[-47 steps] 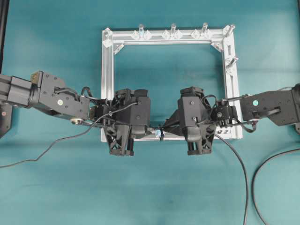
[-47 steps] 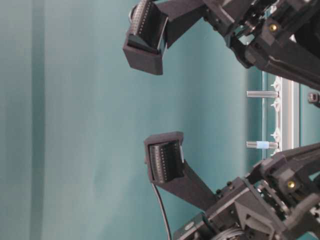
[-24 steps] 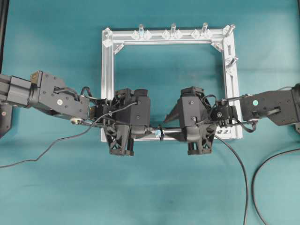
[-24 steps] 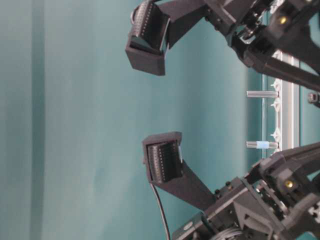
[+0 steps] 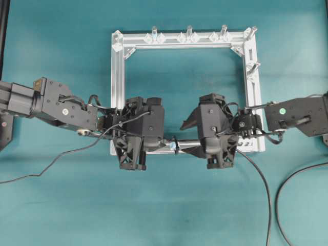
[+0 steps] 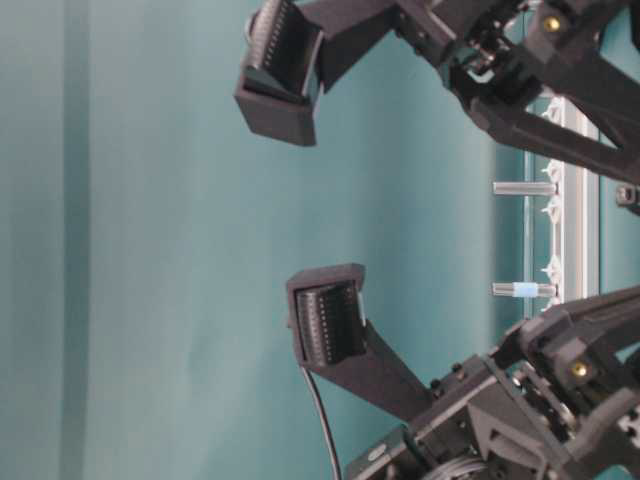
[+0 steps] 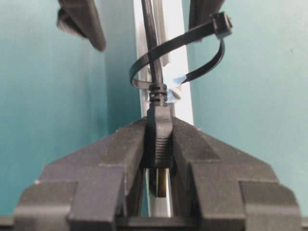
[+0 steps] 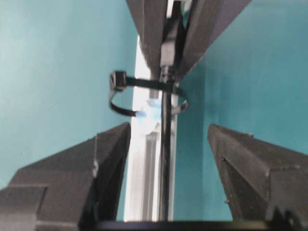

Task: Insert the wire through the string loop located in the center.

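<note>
The left gripper (image 7: 158, 154) clamps the plug of the wire (image 7: 150, 43). The wire already passes through the string loop (image 7: 180, 53) at lower centre of the overhead view, lying level along the frame rail (image 5: 117, 92). The right gripper (image 8: 163, 159) stands wide open (holding nothing). Risk: the unsupported wire may slip back out of the loop.
</note>
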You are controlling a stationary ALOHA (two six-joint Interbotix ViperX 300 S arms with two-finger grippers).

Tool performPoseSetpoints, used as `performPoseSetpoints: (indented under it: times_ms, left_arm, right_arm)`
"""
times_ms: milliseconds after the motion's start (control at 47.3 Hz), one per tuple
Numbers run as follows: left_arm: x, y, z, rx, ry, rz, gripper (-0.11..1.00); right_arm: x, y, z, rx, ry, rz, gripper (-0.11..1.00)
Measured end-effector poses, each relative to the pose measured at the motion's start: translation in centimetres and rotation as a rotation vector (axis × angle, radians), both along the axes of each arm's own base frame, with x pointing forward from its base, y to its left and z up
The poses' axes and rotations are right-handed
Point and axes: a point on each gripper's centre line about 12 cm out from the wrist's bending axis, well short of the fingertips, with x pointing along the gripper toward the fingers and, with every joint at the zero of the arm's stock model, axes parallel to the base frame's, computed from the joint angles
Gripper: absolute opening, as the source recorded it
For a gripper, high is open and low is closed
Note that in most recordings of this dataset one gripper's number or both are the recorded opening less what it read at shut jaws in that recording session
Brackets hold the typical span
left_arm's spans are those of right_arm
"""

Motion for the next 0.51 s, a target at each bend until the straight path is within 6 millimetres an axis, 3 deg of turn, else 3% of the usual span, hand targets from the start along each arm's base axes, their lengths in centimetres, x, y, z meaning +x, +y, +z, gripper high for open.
performPoseSetpoints:
  times_ms: [212,508]
  left_arm:
    - [-0.7,0.0,-0.1,0.002,0.034,-0.002,0.14]
    - [-4.6,0.4,0.6,0.004,0.070,-0.003,0.12]
  right_arm:
    - [-0.6,-0.1,0.0,0.001,0.002,-0.001,0.67]
    - [-0.7,0.0,-0.1,-0.001,0.006,0.002,0.67]
